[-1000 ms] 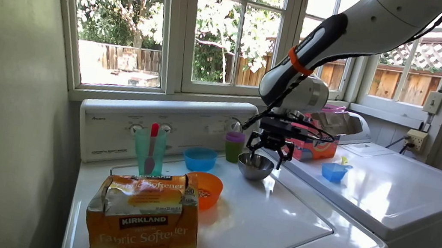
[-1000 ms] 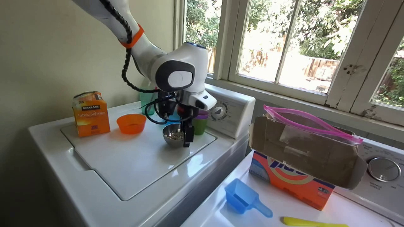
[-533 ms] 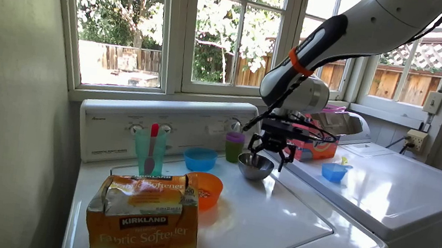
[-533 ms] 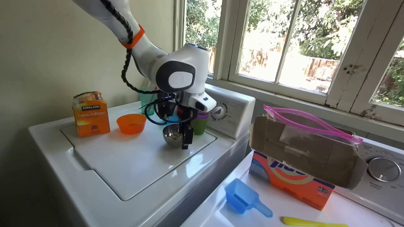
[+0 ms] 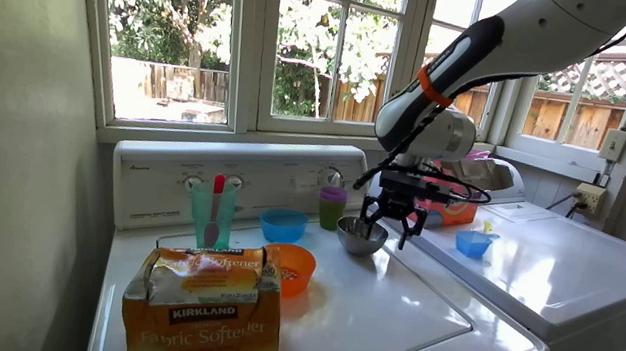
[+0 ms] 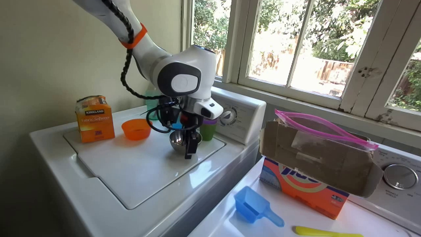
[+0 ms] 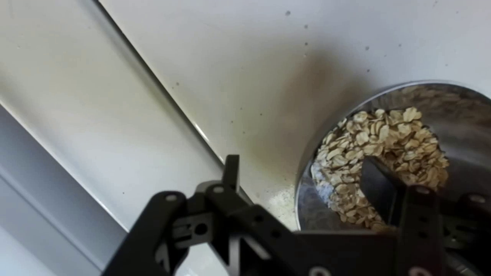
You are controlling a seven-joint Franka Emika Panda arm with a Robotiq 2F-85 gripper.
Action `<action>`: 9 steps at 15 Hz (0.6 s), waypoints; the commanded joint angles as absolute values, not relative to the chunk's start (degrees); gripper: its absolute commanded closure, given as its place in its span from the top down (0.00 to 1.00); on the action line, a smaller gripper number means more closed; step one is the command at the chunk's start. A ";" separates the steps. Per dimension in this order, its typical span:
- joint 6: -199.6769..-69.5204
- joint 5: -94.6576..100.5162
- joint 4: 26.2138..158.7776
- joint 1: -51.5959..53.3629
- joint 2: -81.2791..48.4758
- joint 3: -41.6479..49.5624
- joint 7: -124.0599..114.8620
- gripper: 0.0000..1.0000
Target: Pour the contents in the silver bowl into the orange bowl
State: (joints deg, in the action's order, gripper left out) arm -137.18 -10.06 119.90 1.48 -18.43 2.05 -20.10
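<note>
The silver bowl stands upright on the white washer lid; it also shows in an exterior view and the wrist view. It holds rolled oats. The orange bowl stands nearer the fabric softener box, with some flakes inside; it also shows in an exterior view. My gripper points down and is open and empty. In the wrist view one finger is inside the bowl's outline over the oats, the other outside, with the rim between them. Whether a finger touches the bowl cannot be told.
A blue bowl, green and purple cups and a teal cup stand behind the bowls. The fabric softener box stands beside the orange bowl. A Tide box and blue scoop are on the neighbouring machine.
My gripper has moved a little lower and to the right in an exterior view, so its outer finger is farther outside the silver bowl's rim. The bowls have not moved.
</note>
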 commanded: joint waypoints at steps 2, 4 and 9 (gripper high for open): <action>-137.40 -10.20 123.03 1.07 -14.99 2.00 -18.72 0.68; -137.62 -10.44 123.31 0.96 -14.53 1.94 -18.49 0.49; -137.78 -10.57 123.91 0.81 -13.86 1.91 -18.34 0.09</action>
State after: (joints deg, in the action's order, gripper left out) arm -137.18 -10.07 121.79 1.26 -15.51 2.09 -19.35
